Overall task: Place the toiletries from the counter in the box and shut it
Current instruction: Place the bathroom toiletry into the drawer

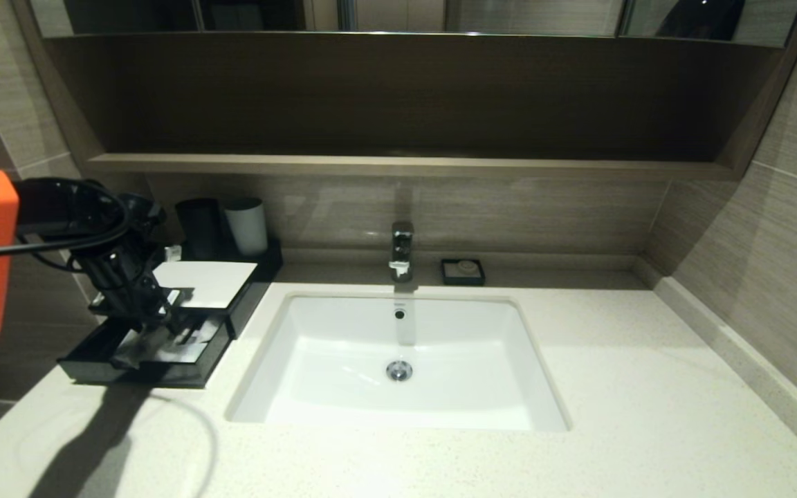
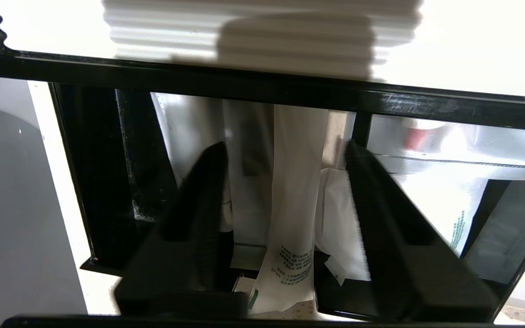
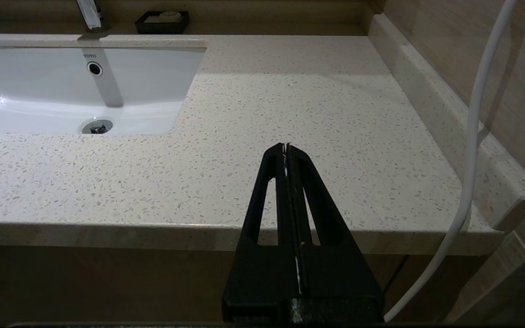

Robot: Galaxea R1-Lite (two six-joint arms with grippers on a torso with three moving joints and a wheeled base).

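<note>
- Left gripper (image 2: 285, 191) hangs over the pulled-out drawer (image 1: 137, 360) of the box (image 1: 208, 283), fingers spread wide, gripping nothing.
- Toiletries (image 2: 292, 214) lie inside that drawer, beneath the gripper.
- Right gripper (image 3: 286, 148), fingers pressed together and empty, sits at the table (image 3: 290, 114) front edge, well right of the box.

Box (image 1: 208, 283) on counter (image 1: 620, 387), left of sink (image 1: 398, 360); drawer (image 1: 142, 353) pulled out in front. Packets (image 2: 292, 205) in drawer. Left hand (image 1: 163, 325) over drawer. Cups (image 1: 222, 227) behind box. Tap (image 1: 402, 250) behind sink, soap dish (image 1: 463, 271) to its right.
</note>
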